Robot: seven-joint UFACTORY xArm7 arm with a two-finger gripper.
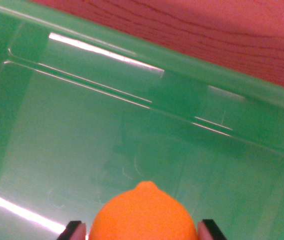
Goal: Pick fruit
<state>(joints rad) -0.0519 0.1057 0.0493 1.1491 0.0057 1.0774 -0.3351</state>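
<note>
Matte orange fruit (144,214) – nippled tip, gripper (144,231) clasping, glossy green bin (147,130)

The fruit is an orange (143,214), bright and matte, round with a small raised nub at its top that points toward the far wall of the green plastic bin (131,125). Only its upper part shows at the bottom middle of the wrist view; the rest is cut off by the frame edge. It sits between the two dark fingers (74,231), which flank it on either side, over the bin's translucent floor.
</note>
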